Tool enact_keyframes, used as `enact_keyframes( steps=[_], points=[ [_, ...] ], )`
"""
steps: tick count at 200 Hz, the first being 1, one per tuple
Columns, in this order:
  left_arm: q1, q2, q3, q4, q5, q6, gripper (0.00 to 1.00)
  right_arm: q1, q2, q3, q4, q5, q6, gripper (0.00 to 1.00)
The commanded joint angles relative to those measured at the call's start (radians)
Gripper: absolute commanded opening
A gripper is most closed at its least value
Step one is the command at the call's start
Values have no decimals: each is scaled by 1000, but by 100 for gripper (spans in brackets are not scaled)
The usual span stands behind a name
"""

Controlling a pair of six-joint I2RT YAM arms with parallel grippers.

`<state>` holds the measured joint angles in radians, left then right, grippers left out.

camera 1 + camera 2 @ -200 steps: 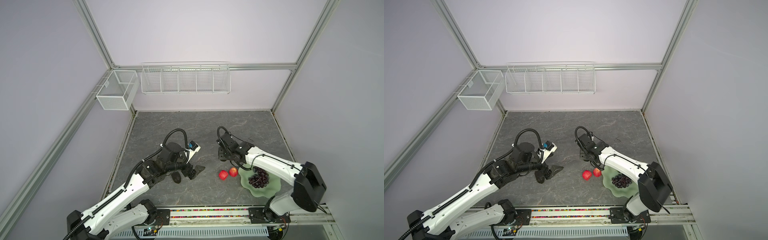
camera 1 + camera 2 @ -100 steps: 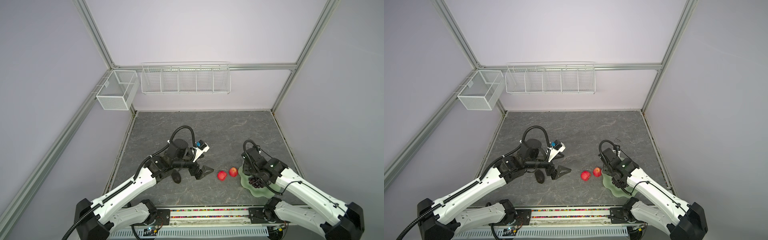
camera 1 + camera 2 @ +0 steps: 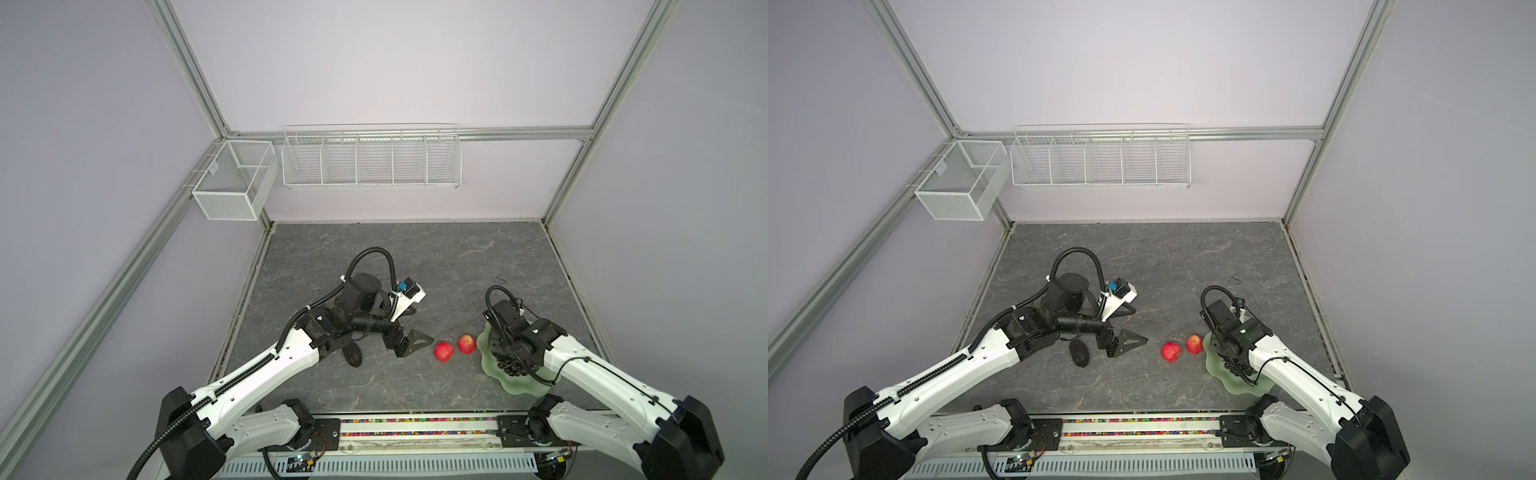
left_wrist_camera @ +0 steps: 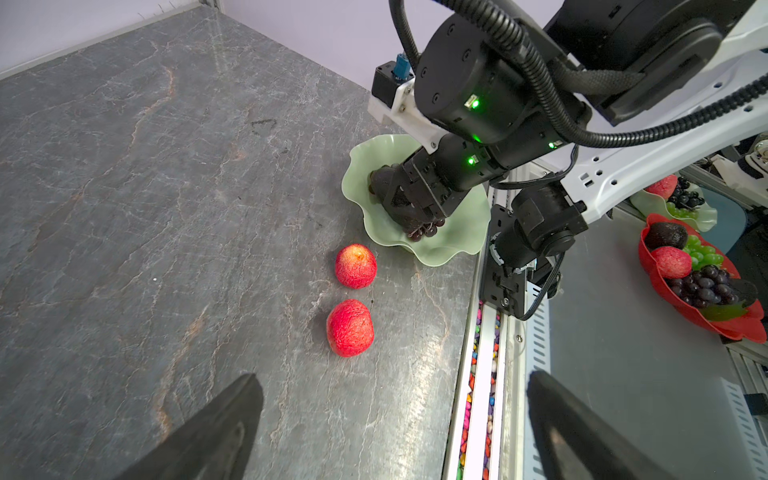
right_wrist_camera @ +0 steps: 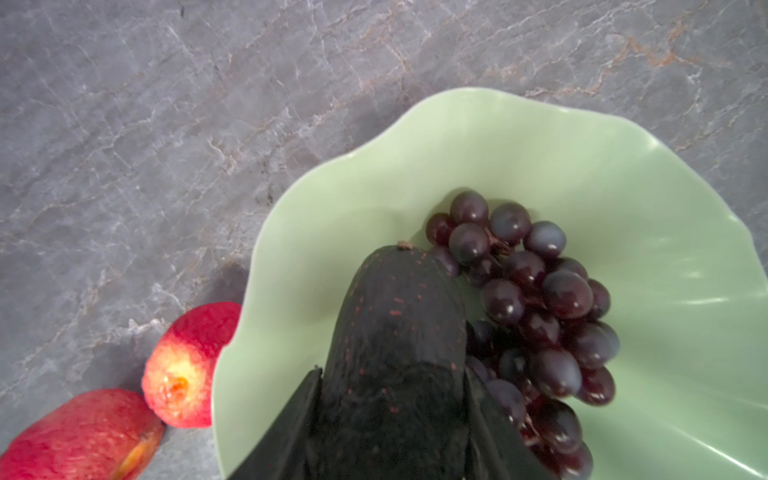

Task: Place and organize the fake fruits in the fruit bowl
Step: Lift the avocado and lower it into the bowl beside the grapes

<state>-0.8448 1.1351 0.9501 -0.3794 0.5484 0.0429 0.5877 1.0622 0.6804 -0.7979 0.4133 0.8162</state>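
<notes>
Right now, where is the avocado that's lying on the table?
The loose avocado lies left of centre in both top views, on the table beside the left arm, left of the open left gripper.

I see the far half of the bench (image 3: 415, 257) bare. An apple (image 3: 467, 344) sits just beside the fruit bowl (image 3: 517, 385), a second apple (image 3: 444, 351) just beside that; both bar a low way in from the left. My right arm (image 3: 590, 374) hangs over the bowl; the right jaws, clamped on an avocado (image 5: 399, 332), and the grapes (image 5: 540, 316) fill its middle. Bare bench separates my wide left jaws from the apples. Beside my left arm (image 3: 967, 365) lies another avocado (image 3: 1079, 353).
</notes>
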Motion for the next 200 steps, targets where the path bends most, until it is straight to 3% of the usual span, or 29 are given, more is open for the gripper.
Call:
enact_keyframes(
  steps=[1,71,200],
  points=[
    [-5,7,-8,17,19,28,99,-22,26,-1,50,-15,-21,39],
    [-5,-3,-9,7,-1,41,99,-55,128,-15,129,-47,-47,40],
    [-5,-6,-7,1,4,41,99,-55,69,22,20,5,-54,66]
  ],
)
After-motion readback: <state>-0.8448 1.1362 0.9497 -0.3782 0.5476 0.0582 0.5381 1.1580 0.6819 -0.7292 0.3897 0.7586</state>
